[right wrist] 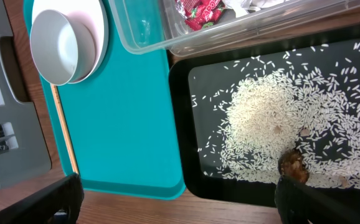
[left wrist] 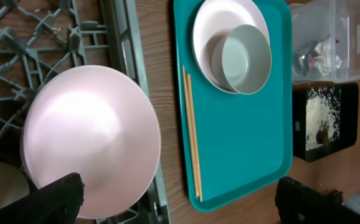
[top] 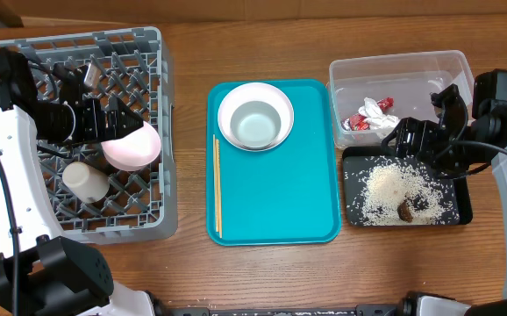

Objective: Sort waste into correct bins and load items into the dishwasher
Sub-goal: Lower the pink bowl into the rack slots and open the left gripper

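Observation:
The grey dish rack (top: 148, 53) stands at the left and holds the pink bowl (top: 132, 147), lying tilted, and the small white cup (top: 85, 182). My left gripper (top: 120, 121) is open just above the pink bowl (left wrist: 93, 137); in the left wrist view (left wrist: 180, 205) its fingers are spread wide. The white plate (top: 229, 105) with the pale bowl (top: 255, 123) in it and the chopsticks (top: 217, 184) lie on the teal tray (top: 280, 202). The wrapper (top: 372, 117) is in the clear tub (top: 398, 70). Rice (top: 394, 189) and the brown lump (top: 406, 211) lie in the black tray (top: 354, 167). My right gripper (top: 411, 140) is open and empty above it.
The teal tray sits mid-table between the rack and the two bins. The clear tub is behind the black tray at the right. Bare wooden table (top: 262, 272) runs along the front edge. The rack's wall (left wrist: 136, 56) stands beside the tray's left edge.

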### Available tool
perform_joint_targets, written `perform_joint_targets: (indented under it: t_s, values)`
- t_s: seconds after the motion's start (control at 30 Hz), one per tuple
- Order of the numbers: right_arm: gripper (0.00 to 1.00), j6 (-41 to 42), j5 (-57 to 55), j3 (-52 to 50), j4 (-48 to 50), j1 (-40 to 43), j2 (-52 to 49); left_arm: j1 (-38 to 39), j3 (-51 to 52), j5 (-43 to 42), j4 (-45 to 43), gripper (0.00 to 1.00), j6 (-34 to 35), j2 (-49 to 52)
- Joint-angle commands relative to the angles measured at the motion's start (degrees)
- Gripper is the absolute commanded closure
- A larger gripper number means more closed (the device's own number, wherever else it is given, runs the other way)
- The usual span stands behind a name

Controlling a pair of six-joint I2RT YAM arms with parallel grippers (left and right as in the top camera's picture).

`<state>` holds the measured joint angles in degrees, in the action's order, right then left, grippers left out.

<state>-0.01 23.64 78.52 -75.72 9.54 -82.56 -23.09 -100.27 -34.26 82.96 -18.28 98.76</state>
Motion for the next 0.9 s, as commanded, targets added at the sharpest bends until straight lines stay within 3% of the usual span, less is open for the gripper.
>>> perform_joint_targets:
  t_s: [0.0,0.23,0.3,0.5,0.87]
  values:
    - [0.00,-0.04,0.42,0.57,0.15,-0.20,0.48,0.96,-0.76,1.64,-0.11,0.00,2.05,0.26]
    - [0.00,-0.02,0.42,0.57,0.13,-0.20,0.48,4.31,-0.76,2.25,0.17,0.00,2.01,0.26]
    - [0.00,-0.04,0.42,0.57,0.13,-0.20,0.48,6.49,-0.74,6.03,0.13,0.00,2.47,0.26]
    - [0.00,-0.02,0.42,0.57,0.15,-0.20,0.48,12.63,0.50,30.40,-2.32,0.00,21.40,0.33]
    - [0.00,-0.02,0.44,0.57,-0.02,-0.20,0.48,19.12,7.13,29.35,-7.39,0.00,22.38,0.35]
